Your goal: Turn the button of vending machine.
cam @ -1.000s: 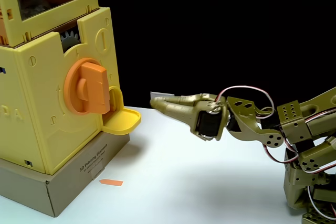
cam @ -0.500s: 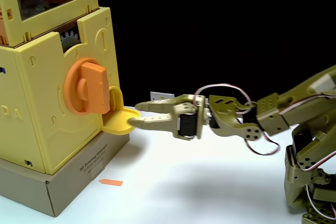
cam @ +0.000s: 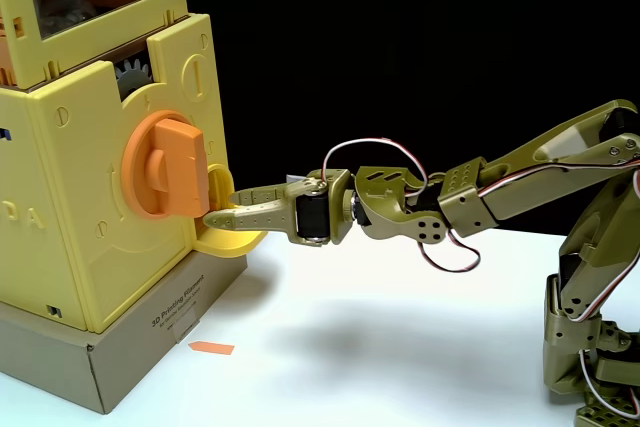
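The fixed view stood close in above table height, looking down across the white table (cam: 400, 337) toward a black backdrop. The vending machine (cam: 90, 197) filled the left of the frame, cropped at top and left edges; the arm (cam: 480, 197) entered from the lower right corner. The camera perhaps sat slightly above the tabletop, angled faintly down.
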### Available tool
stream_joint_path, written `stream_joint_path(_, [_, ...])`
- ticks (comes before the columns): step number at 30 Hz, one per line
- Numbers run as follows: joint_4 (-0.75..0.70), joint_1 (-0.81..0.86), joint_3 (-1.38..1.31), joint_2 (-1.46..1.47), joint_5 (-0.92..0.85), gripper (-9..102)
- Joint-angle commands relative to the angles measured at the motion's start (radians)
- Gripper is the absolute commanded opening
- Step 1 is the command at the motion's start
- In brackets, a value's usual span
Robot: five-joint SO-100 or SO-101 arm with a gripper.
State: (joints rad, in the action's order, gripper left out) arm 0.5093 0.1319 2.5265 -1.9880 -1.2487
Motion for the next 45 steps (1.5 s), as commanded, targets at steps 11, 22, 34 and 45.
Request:
stream_joint_path(11, [-0.072,0.043,-0.244,0.101,0.015,35])
stream_joint_path(22, [-0.02,0.067,-0.334,0.189,0.006,30])
stream_joint_path(34, [0.015,0.064,-0.41,0.281,-0.018,27])
stream_joint_path(45, [0.035,0.054,-0.434,0.314,-0.038,19])
